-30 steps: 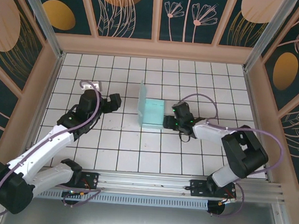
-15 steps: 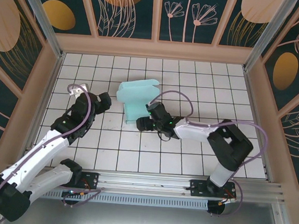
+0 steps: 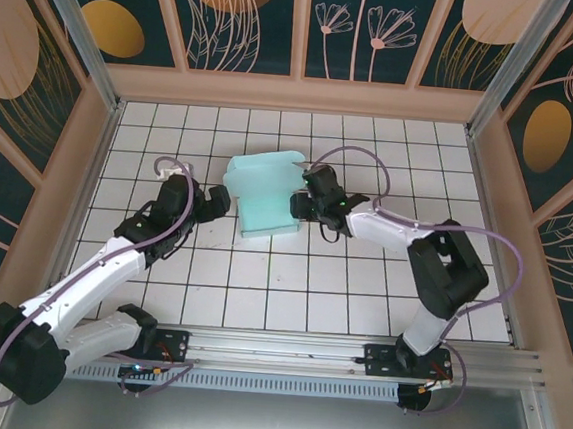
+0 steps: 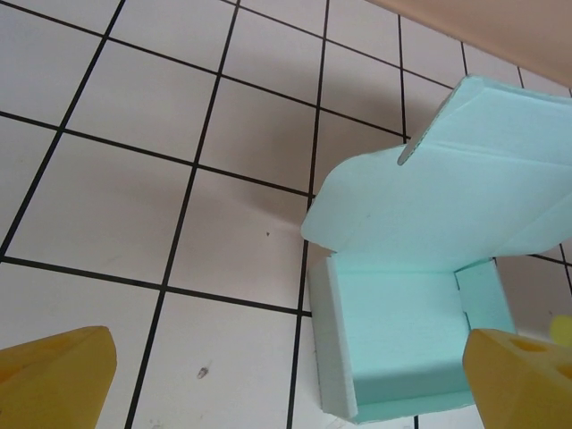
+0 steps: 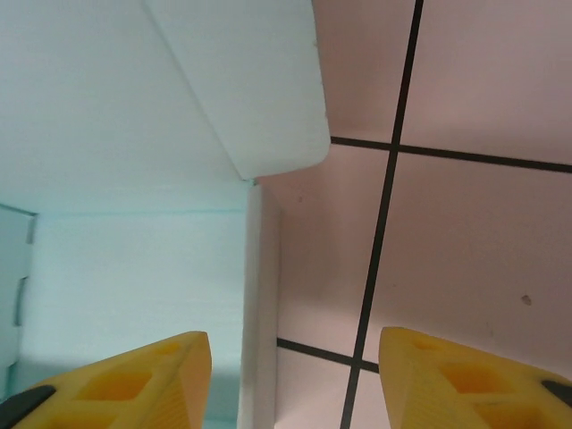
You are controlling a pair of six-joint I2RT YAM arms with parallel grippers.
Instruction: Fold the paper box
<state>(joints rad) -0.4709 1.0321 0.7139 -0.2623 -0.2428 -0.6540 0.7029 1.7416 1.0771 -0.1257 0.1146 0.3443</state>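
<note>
The left claw [image 3: 219, 201] stands wide apart and holds nothing; its yellow fingers [image 4: 55, 380] frame bare tiles of the table [image 3: 360, 291]. The paper box [image 4: 402, 353] lies just ahead of it, toward its right finger, which overlaps the box's near corner; whether they touch I cannot tell. The lid flap [image 4: 447, 201] rises beyond the tray. Ahead and left of this claw is open table.

The right claw [image 5: 295, 380] is parted and grips nothing. It straddles the box's upright side wall [image 5: 259, 295], which stands nearer its left finger. Bare tile lies under its right finger.
</note>
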